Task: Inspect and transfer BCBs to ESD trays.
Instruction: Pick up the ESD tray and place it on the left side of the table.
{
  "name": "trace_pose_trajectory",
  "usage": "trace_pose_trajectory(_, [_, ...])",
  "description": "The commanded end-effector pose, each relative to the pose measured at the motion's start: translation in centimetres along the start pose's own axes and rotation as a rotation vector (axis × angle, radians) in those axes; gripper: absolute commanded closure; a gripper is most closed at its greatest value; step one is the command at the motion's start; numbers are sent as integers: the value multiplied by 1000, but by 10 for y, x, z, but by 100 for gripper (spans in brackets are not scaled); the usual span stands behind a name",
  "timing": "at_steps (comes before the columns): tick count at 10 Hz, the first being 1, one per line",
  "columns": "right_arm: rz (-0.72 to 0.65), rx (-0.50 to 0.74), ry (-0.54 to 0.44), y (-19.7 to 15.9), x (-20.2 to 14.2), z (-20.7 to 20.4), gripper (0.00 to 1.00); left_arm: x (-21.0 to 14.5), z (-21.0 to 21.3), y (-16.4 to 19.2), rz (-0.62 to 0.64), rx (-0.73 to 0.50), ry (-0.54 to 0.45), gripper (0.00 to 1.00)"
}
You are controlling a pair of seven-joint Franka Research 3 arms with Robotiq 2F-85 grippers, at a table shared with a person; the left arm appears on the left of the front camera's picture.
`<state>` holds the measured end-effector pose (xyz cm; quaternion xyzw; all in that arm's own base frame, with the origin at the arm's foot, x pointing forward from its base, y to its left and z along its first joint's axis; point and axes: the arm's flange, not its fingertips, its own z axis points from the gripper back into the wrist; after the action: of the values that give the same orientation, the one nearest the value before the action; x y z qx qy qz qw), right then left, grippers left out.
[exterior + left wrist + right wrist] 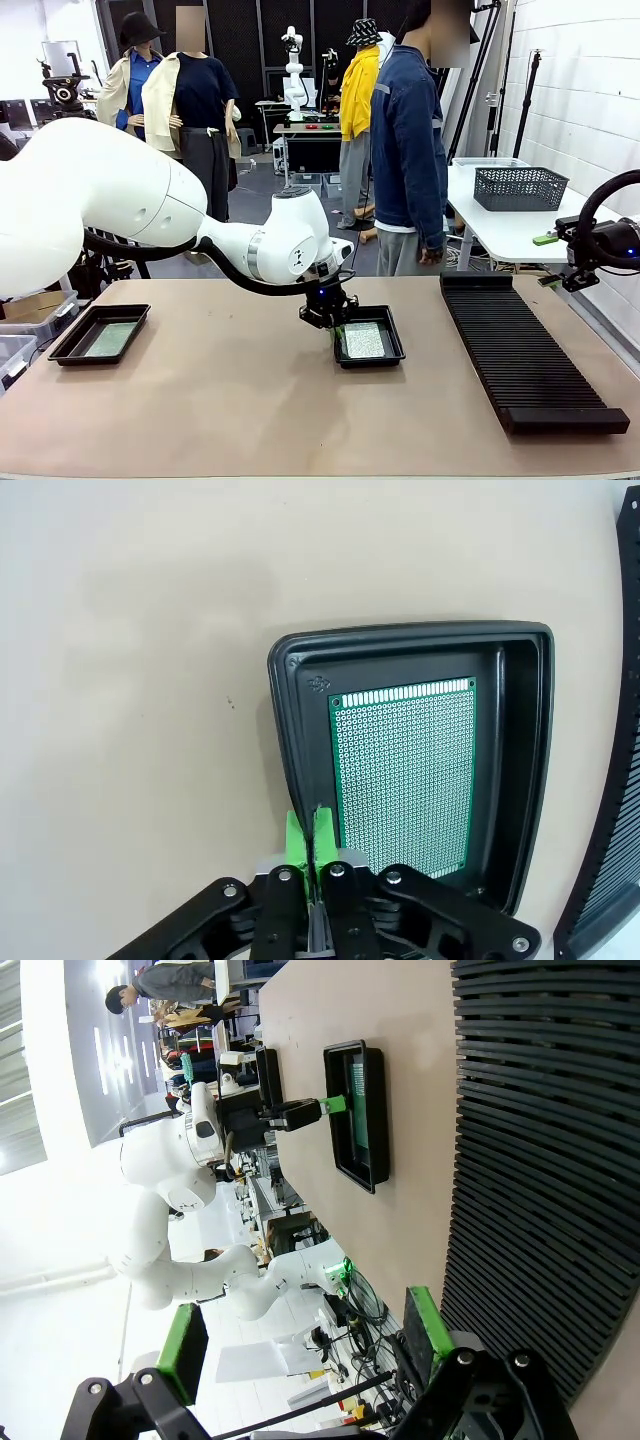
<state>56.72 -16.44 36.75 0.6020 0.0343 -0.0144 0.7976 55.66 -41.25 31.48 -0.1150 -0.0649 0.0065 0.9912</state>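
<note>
A green BCB (405, 770) lies flat in a black ESD tray (420, 635) at the table's middle (393, 357). My left gripper (312, 825) is shut, its green pads pinched on that tray's thin rim beside the board. From the front, the left gripper (338, 332) sits at the tray's left edge. A second ESD tray (68, 348) at the table's left holds another BCB (110, 338). My right gripper (547, 260) hangs open and empty at the far right, above the table; its pads (425, 1325) stand wide apart.
A long black ribbed rack (520, 350) lies along the right side, close to the middle tray (610, 830). A person (408, 150) stands beyond the far edge. Behind is a white table with a grey basket (520, 187). Bare tabletop lies between the two trays.
</note>
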Motion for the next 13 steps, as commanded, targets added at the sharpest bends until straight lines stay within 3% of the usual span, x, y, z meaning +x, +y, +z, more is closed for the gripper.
trace_pose_trajectory(1, [-1, -2, -4, 2, -3, -2, 0, 0, 0, 0, 4, -1, -9, 100])
trace_pose_trajectory(2, [-1, -2, -4, 2, -3, -2, 0, 0, 0, 0, 0, 0, 0, 100])
trace_pose_trajectory(6, [-1, -2, -4, 2, -3, -2, 0, 6, 25, 55, 54, -41, -3, 100])
trace_pose_trajectory(13, [-1, -2, -4, 2, -3, -2, 0, -4, 54, 133, -87, 19, -5, 100])
